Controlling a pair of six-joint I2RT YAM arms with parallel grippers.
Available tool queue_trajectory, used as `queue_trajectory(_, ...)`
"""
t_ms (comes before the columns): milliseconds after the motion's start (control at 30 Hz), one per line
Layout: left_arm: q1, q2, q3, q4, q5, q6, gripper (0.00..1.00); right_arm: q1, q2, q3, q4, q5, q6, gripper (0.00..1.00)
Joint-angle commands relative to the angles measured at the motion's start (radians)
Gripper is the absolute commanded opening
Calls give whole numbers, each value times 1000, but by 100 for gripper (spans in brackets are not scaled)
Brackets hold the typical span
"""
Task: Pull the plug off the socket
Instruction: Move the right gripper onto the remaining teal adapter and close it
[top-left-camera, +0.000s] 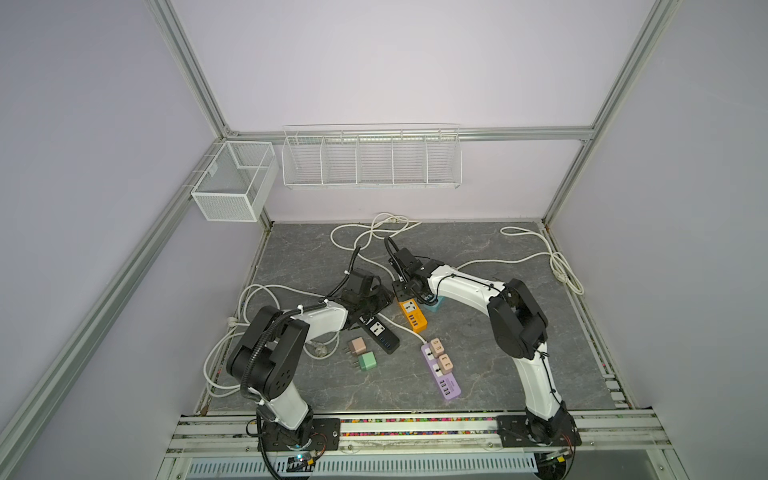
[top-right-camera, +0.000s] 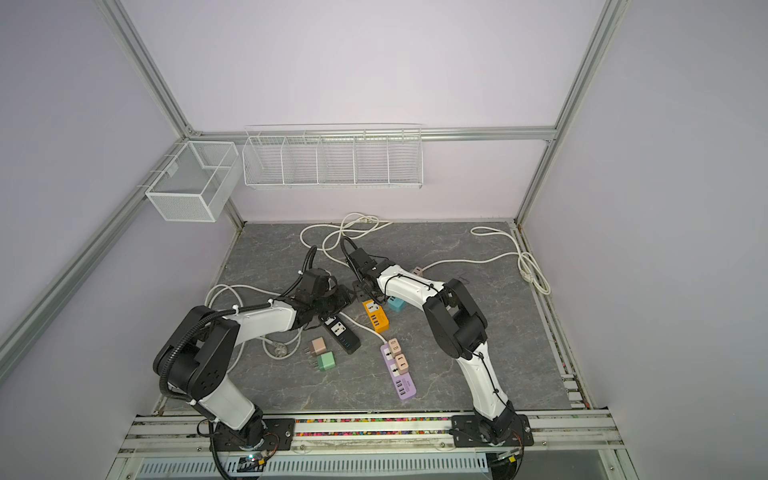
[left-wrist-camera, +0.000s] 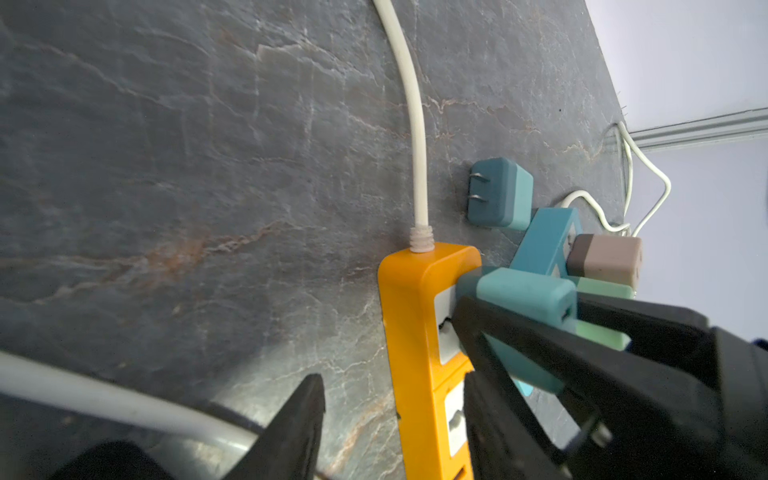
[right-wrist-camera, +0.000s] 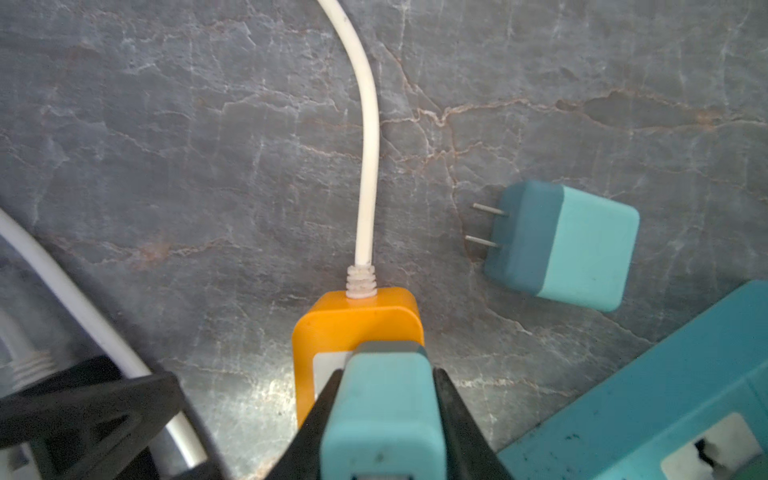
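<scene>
Plug (right-wrist-camera: 382, 415), seemingly light, rigid, smooth-sided, sits in orange strip (right-wrist-camera: 357, 320); right gripper (right-wrist-camera: 386, 374) clamps its flanks, left gripper (left-wrist-camera: 392, 386) gapes astride the strip.

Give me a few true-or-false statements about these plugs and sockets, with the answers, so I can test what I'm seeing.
The right gripper is clamped on a teal plug seated in the orange power strip. True.
The purple power strip holds no plugs. False: the purple power strip carries two pink plugs.
A second teal plug lies loose on the table, prongs bare. True.
The green plug is plugged into a socket. False: the green plug lies loose on the table.
</scene>
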Motion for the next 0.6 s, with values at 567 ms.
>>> queue_trajectory(567, 15, 130, 132, -10, 49, 0, 41, 28, 25, 22, 0, -2, 65, 30)
